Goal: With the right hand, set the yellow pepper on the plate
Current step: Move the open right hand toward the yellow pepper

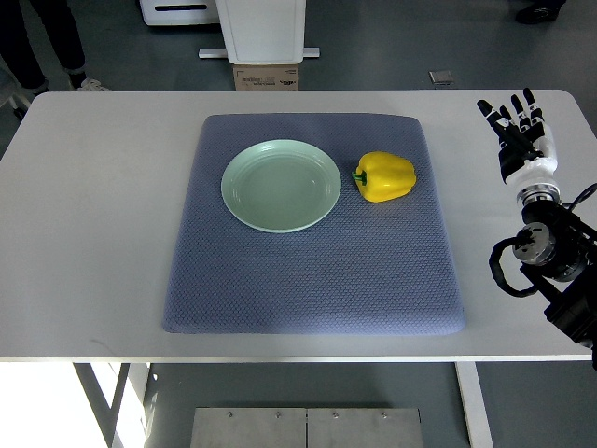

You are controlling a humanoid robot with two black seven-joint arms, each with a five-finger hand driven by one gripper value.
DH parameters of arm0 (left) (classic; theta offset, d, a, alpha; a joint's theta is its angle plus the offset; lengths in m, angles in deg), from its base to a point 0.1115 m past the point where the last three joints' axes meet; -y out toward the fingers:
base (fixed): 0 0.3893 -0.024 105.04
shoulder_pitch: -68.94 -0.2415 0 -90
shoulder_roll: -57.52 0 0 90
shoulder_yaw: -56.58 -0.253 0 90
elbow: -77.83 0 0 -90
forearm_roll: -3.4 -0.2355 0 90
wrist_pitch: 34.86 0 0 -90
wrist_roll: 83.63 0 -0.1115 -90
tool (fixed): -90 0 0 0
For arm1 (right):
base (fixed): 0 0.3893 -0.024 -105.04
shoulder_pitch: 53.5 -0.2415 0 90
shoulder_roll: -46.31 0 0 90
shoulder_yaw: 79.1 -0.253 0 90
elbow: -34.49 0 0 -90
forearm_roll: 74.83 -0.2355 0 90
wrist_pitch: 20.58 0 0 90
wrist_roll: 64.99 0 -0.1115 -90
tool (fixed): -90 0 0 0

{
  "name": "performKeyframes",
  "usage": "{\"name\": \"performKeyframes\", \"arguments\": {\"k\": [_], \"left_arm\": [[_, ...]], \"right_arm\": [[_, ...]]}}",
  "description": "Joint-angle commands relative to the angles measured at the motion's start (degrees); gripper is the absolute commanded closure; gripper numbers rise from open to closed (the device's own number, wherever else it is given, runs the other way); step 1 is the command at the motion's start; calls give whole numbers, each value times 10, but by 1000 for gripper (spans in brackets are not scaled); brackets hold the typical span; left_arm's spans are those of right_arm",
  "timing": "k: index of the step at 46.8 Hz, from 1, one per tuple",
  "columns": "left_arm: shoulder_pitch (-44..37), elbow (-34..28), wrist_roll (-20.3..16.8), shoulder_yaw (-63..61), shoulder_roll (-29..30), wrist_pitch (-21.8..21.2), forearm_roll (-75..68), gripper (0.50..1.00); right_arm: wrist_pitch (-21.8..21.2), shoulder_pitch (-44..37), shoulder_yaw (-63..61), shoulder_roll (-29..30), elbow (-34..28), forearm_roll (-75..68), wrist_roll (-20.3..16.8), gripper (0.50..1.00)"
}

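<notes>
Here, the right hand (520,131), fingers spread and empty, waits well right of the plate (281,185); the glossy yellow pepper (384,176) just beside the plate could roll if nudged.

No text is showing legibly anywhere in the top view. A cardboard box (267,78) on the floor beyond the far edge of the counter (93,215) is carrying a line of dark print along its front, but the print is coming through too small and blurred to read. Nothing else is bearing a label, brand, number or sign.
</notes>
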Motion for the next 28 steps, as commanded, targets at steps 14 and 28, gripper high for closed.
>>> {"name": "performKeyframes", "arguments": {"k": [14,28], "left_arm": [[-1,0,0,0,0,0,0,500],[0,0,0,0,0,0,0,500]], "right_arm": [[10,-9,48,-14,-70,82,-4,500],[18,-25,88,-49,-118,179,-1,511]]}}
